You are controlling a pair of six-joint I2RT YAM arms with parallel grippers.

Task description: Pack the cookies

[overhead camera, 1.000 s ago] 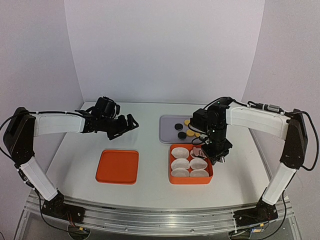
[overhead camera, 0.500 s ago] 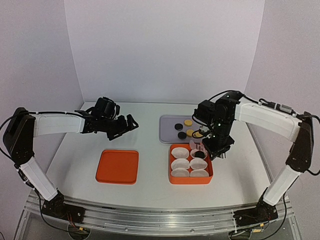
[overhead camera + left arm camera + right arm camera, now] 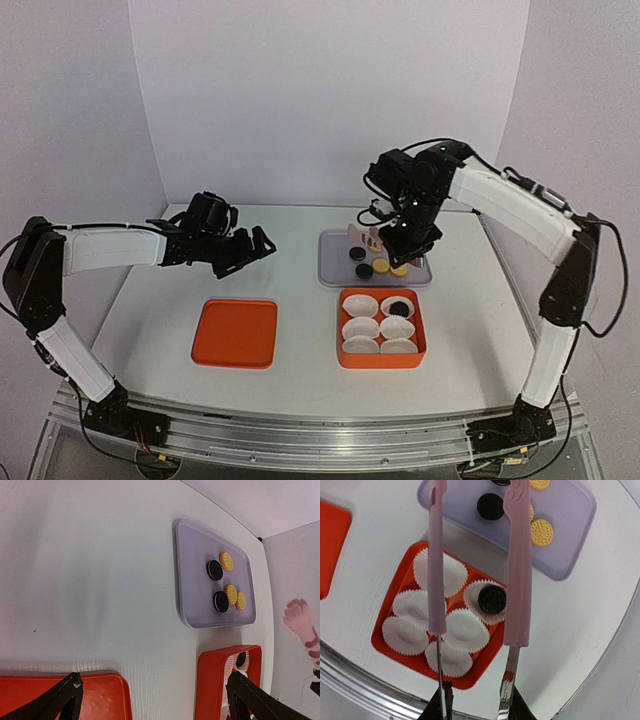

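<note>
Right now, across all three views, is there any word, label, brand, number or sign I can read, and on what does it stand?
None: no view shows legible text.
Black round cookie in a white fluted paper cup: any stamping is too blurred to read.
Five round cookies on the lavender plastic tray: too small to read.
Pink paw-tipped tongs, orange plastic box and flat orange lid: plain, no markings visible.

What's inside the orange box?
The orange box holds six white paper cups. One has a dark cookie; five look empty. The cups cover its floor, and pink tongs hide strips in the right wrist view.
</note>
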